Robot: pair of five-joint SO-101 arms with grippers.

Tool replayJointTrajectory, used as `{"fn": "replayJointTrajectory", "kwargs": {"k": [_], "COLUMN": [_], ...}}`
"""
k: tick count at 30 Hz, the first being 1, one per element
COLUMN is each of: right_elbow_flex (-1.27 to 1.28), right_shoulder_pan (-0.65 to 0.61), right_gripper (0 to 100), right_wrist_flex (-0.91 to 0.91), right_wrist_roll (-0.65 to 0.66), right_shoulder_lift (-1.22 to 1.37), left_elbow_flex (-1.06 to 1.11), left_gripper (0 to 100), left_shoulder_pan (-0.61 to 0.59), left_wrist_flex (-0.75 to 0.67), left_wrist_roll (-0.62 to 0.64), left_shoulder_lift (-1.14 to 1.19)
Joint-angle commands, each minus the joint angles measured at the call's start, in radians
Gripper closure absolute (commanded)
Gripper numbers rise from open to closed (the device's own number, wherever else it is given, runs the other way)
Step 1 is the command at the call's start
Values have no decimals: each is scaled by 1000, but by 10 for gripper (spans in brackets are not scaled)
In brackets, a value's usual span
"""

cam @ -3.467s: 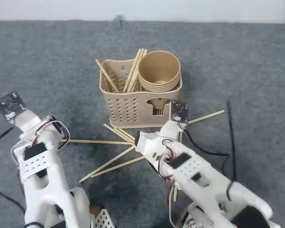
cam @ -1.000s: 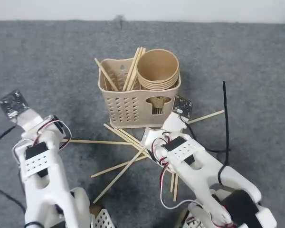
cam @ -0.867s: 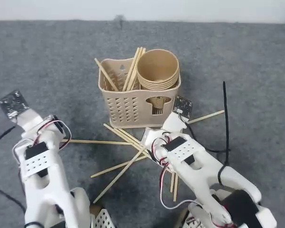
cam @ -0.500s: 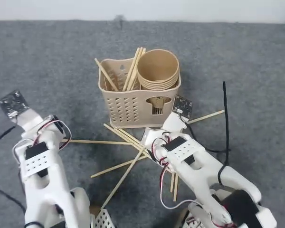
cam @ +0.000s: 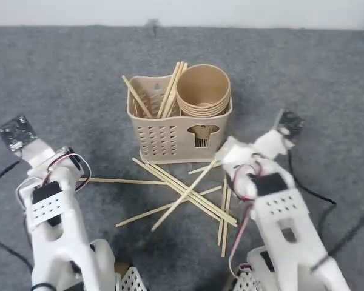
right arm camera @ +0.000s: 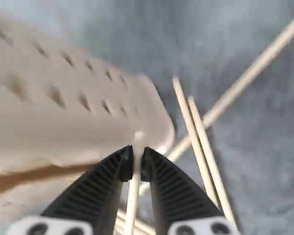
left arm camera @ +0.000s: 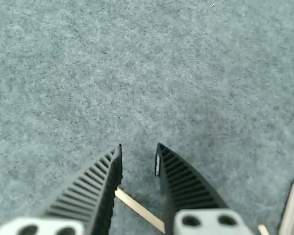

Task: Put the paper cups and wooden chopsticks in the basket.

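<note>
While the left claw (left arm camera: 137, 156) hangs part-open and empty, the right claw (right arm camera: 135, 164) pinches one chopstick (right arm camera: 133, 196).
Loose chopsticks (cam: 170, 182) fan across the surface (cam: 60, 79) in the middle, the basket (cam: 164, 138) just beyond holds stacked paper cups (cam: 203, 106), right claw by its near-right corner.

The high camera looks steeply down from behind the two white arms (cam: 48, 206), the beige perforated plastic basket (cam: 170, 136) at 12 o'clock. Each wrist camera peers along black ribbed fingers (left arm camera: 95, 183), close to the grey carpet (left arm camera: 186, 58); the right one shares the basket and pale wooden chopsticks (right arm camera: 201, 147) with it.
</note>
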Motion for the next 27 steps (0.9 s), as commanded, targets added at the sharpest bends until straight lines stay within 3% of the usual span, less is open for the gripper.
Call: {"fn": "replayJointTrajectory", "kwargs": {"k": [1, 8, 14, 21, 27], "right_elbow_flex": [8, 26, 54, 6, -78], "right_shoulder_pan": [73, 188, 180, -42, -151], "right_gripper": [990, 990, 990, 990, 990], "right_wrist_flex": [5, 12, 13, -131, -358], "right_wrist_roll": [52, 140, 201, 341, 537], "right_shoulder_lift": [-176, -455, -714, -931, -889], "left_elbow_flex": [-38, -36, -35, -33, -31], "left_gripper": [891, 891, 891, 891, 891], "left_shoulder_pan": [8, 5, 3, 3, 2], "left_wrist_flex": [-3, 0, 2, 3, 3], "left_wrist_roll": [-9, -9, -9, -9, -9], "left_shoulder_lift": [0, -2, 0, 0, 0]}}
